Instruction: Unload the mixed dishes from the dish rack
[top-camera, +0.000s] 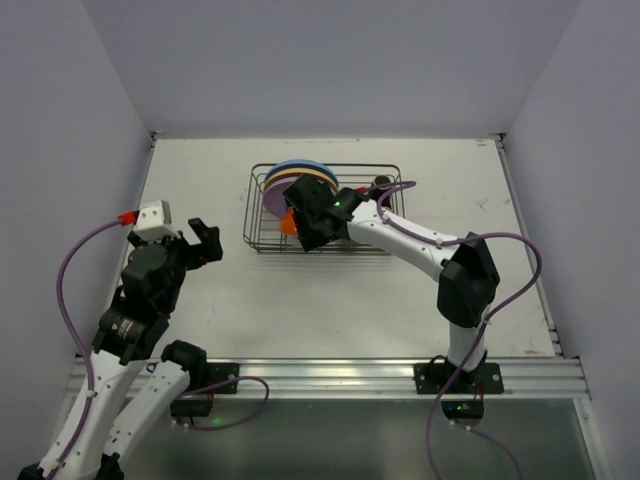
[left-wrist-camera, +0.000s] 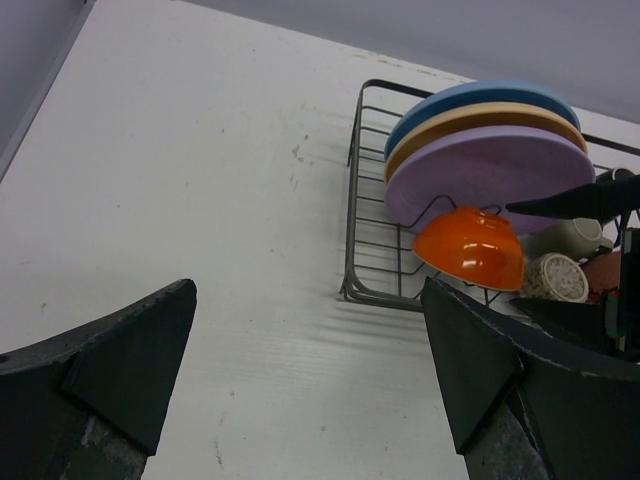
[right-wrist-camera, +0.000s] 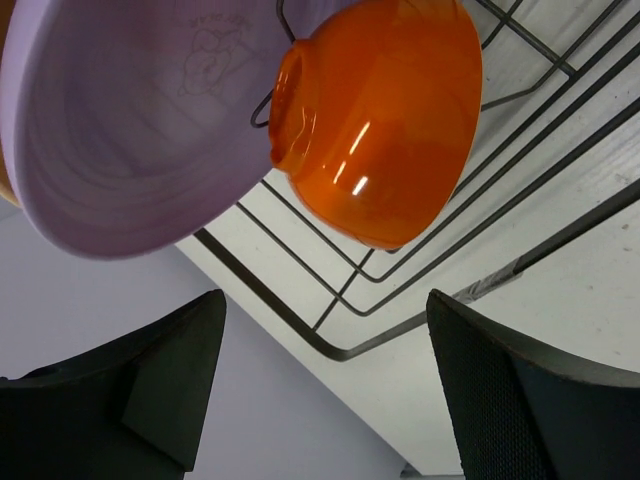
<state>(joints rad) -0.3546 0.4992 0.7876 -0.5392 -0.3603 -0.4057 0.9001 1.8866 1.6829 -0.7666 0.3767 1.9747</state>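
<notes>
The black wire dish rack (top-camera: 392, 210) stands at mid-table. Blue (left-wrist-camera: 470, 95), tan (left-wrist-camera: 480, 115) and purple (left-wrist-camera: 490, 170) plates stand upright in its left end. The orange bowl (left-wrist-camera: 470, 245) leans against the purple plate, its open side facing the rack's front. Small cups (left-wrist-camera: 575, 237) lie to its right. My right gripper (top-camera: 300, 228) is open and empty just in front of the orange bowl (right-wrist-camera: 375, 120), not touching it. My left gripper (top-camera: 200, 240) is open and empty, well left of the rack above bare table.
A dark cup (top-camera: 381, 183) sits at the rack's far right corner. The rack's front left corner wire (right-wrist-camera: 330, 345) lies just below my right fingers. Grey walls enclose the white table (top-camera: 200, 180) on three sides.
</notes>
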